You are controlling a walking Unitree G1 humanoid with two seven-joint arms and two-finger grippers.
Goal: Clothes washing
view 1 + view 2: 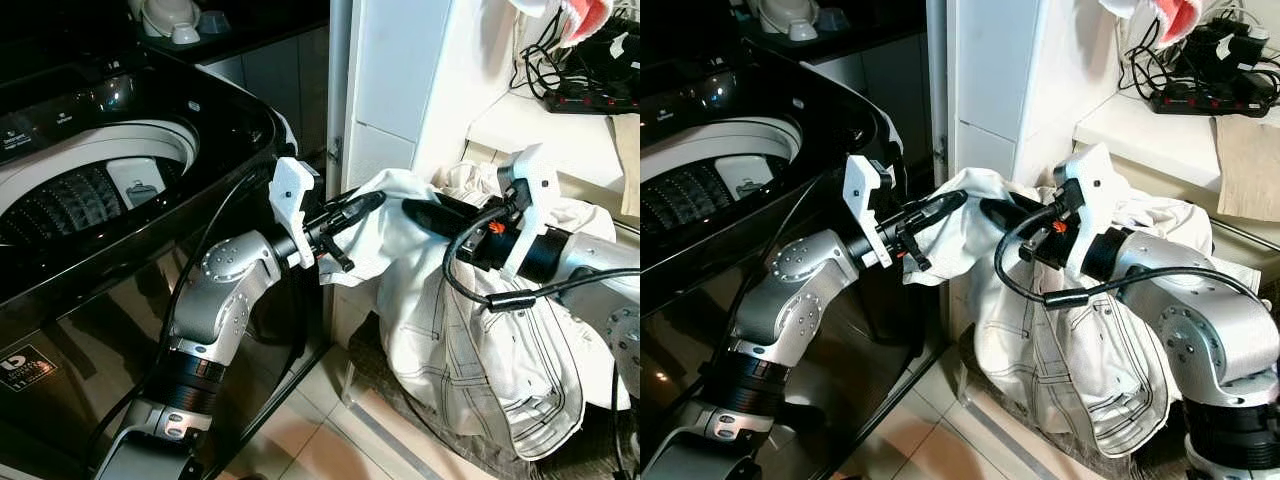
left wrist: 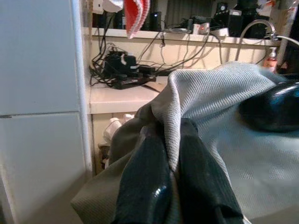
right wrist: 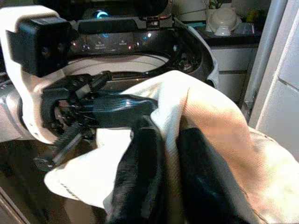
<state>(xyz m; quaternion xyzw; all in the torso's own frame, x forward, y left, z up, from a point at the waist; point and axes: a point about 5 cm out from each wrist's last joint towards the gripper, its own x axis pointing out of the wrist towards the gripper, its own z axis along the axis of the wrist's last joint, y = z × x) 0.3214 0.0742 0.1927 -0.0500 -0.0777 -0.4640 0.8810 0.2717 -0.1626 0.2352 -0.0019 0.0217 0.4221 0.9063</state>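
The white garment (image 1: 470, 330) hangs mostly lengthwise toward the floor, top edge pulled sideways toward the washing machine (image 1: 110, 190). My left gripper (image 1: 368, 203) is pinched on that edge and my right gripper (image 1: 425, 214) is clamped on a fold just beside it. The machine's front sticker (image 1: 25, 366) is too small to read.
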